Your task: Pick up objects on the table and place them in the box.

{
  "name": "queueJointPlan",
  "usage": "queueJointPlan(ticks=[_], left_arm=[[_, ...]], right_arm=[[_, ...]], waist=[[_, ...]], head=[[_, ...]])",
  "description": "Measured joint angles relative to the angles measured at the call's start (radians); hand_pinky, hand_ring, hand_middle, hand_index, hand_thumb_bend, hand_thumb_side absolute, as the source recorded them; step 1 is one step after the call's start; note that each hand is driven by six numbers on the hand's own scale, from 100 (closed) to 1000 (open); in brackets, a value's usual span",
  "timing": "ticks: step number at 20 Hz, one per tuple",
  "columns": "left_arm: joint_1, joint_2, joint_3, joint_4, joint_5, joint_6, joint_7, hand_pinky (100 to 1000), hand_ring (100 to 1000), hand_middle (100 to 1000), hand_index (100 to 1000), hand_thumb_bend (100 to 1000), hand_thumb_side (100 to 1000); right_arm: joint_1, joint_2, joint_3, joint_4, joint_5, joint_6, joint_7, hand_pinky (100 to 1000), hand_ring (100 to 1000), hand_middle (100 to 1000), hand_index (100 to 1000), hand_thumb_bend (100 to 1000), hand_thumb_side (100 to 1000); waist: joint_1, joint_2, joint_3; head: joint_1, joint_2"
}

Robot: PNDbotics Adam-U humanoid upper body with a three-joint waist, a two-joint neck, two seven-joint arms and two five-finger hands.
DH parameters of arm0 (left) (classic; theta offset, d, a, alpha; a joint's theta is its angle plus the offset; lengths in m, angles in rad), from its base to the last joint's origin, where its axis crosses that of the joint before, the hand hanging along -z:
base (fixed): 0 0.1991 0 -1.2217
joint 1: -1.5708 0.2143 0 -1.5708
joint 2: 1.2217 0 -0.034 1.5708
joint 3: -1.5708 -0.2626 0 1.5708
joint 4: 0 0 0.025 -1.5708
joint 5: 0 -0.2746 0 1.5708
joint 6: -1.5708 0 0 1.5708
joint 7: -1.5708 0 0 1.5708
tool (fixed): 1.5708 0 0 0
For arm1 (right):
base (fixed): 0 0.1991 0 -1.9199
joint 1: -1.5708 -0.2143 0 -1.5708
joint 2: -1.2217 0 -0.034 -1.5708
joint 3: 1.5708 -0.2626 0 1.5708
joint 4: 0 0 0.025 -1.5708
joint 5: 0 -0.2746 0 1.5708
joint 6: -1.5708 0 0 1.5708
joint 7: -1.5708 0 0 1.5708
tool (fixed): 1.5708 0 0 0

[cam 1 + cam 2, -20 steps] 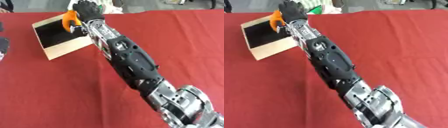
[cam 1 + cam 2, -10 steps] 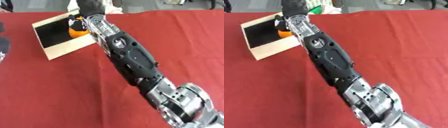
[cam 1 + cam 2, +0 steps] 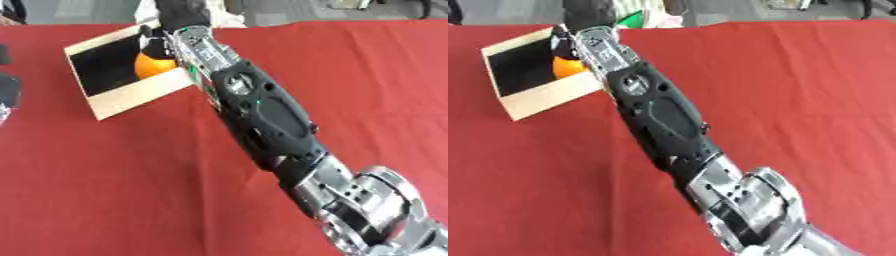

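Observation:
A shallow cardboard box [image 3: 105, 102] with a black inside lies tilted at the far left of the red table. An orange round object [image 3: 150, 66] rests inside it, against the right wall. My right arm [image 3: 262, 115] stretches from the lower right corner up across the table to the box. My right hand [image 3: 179, 12] hovers over the box's far right corner, beyond the orange object, open and holding nothing. A dark piece of the hand hangs just above the orange object. A dark shape with a silver part at the left edge looks like my left hand [image 3: 5, 90], mostly cut off.
Red cloth [image 3: 385, 75] covers the table. Something green and white [image 3: 636, 17] lies beyond the box at the table's far edge. Grey floor shows behind the table.
The orange object was held in my right hand above the box; now it lies inside the box. The hand has risen a little, still by the box's far corner.

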Motion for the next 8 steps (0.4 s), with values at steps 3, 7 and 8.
queueJointPlan(ticks=[3,7,8], left_arm=[[0.011,0.0,0.002,0.0,-0.003,0.003,0.004,460,614,654,783,308,623],[0.022,0.001,0.006,0.0,-0.008,0.006,0.01,460,614,653,783,307,624],[0.025,0.001,0.007,0.0,-0.008,0.007,0.011,460,614,653,783,307,624]], right_arm=[[-0.008,-0.069,0.045,-0.091,-0.08,-0.035,0.033,865,905,845,889,100,667],[0.004,-0.189,0.117,-0.258,-0.23,-0.081,0.103,871,903,842,891,100,679],[0.017,-0.22,0.134,-0.307,-0.272,-0.088,0.122,871,903,841,891,100,677]], waist=[[-0.003,-0.001,-0.009],[-0.004,-0.006,-0.021],[-0.004,-0.007,-0.024]], head=[[0.02,0.001],[0.044,0.009],[0.05,0.01]])
